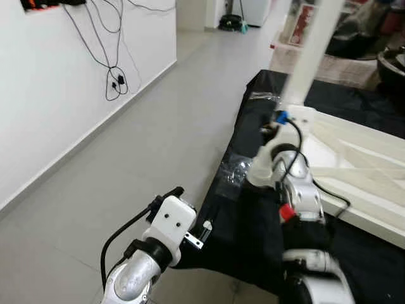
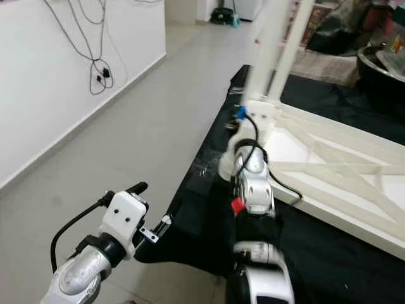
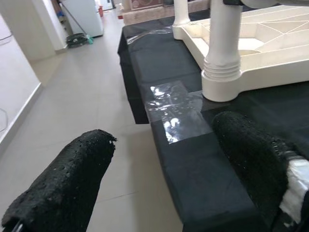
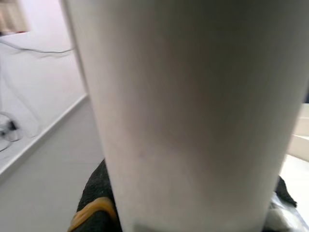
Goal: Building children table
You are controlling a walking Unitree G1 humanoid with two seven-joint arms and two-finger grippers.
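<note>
Grey floor tiles, smooth and faintly glossy, run along a white wall where thin dark cables hang in loops; no writing anywhere can be read, and a red-and-white board far beyond the table is too blurred to make out. Beside the tiles lies a black mat, matte, with a crinkled patch of clear tape shining near its edge. On that mat rests the table, upside down, cream plastic with raised ribs crossing its underside and a round ribbed socket at its near corner. From that corner a smooth white tube, the leg, stands up, slightly tilted. The right gripper sits some way up this leg, above the table's corner, its silver arm trailing black wires with a blue fitting and a red button; in its wrist view the leg looms as a pale cylinder between dark padded fingers, one on each side of it, so it is clamped on the leg. The left gripper hangs over the mat's edge, a little out from the table's corner, its two fuzzy black fingers spread wide with nothing between them
</note>
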